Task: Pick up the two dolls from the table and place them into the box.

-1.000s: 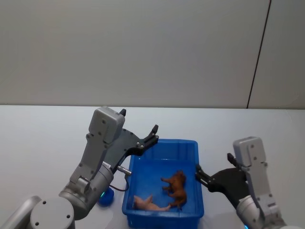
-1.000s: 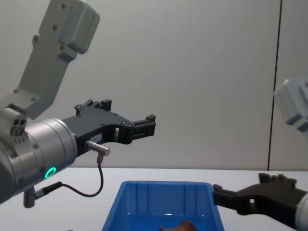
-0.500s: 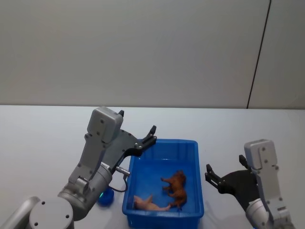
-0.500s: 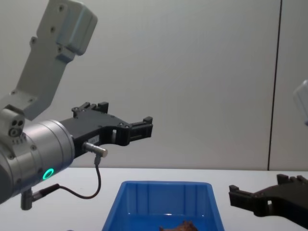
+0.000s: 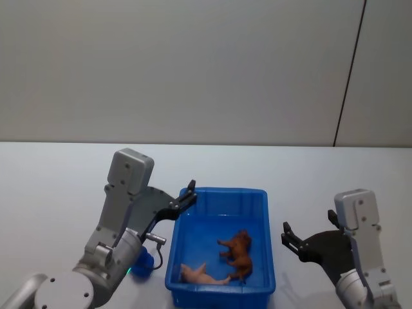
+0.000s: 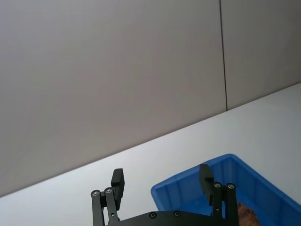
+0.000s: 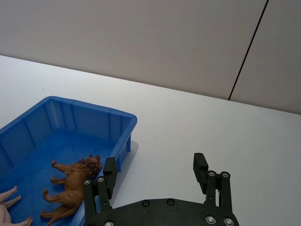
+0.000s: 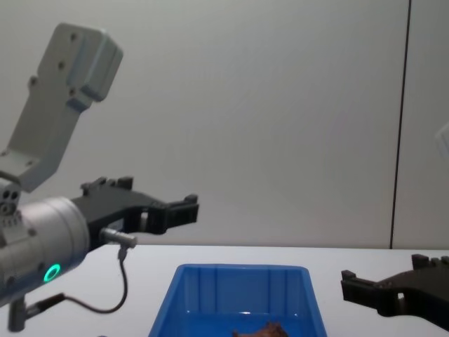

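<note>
The blue box [image 5: 264, 194] stands on the white table [image 5: 58, 187] in front of me. A shaggy brown lion doll [image 5: 237, 253] lies inside it, also seen as the brown doll [image 7: 73, 181] from the right wrist. A pale pink doll [image 5: 201, 275] lies by the box's near wall. My left gripper [image 5: 188, 195] hangs open above the box's far left corner, holding nothing. My right gripper [image 5: 287, 235] is open and empty, just right of the box. The left wrist view shows the left gripper [image 6: 161, 181] over the box's rim [image 6: 188, 179].
A small blue thing [image 5: 143, 264] sits on the table left of the box, half hidden behind my left arm. Bare tabletop lies to the left, right and behind the box. A plain wall rises behind the table.
My left gripper has drawn back and left, from over the box to its left corner. My right gripper has pulled away to the right. Both dolls lie unmoved.
</note>
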Robot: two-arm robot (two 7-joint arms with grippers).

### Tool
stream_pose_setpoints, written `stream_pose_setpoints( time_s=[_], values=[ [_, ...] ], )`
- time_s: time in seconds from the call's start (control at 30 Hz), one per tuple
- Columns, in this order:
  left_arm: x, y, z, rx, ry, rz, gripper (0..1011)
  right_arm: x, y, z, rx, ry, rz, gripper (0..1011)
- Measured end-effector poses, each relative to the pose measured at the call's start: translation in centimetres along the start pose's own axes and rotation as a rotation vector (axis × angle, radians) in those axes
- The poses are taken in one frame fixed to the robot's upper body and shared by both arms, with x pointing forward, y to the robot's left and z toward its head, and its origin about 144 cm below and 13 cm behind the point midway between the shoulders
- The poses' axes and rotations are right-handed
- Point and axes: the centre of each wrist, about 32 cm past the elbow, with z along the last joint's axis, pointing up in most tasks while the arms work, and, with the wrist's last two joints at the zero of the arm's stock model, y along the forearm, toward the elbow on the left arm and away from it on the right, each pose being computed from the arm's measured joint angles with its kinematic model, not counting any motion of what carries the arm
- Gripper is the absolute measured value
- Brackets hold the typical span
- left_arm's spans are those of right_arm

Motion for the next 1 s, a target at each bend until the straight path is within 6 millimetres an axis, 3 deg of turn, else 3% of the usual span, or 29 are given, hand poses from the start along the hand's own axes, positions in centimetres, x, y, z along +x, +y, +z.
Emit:
stream_pose_setpoints(
  time_s=[1.0],
  values=[
    [1.5, 2.0, -4.2, 0.268, 0.082, 0.134, 1002, 0.1, -0.1, 0.0, 0.000, -0.001, -0.006, 1001]
  ],
)
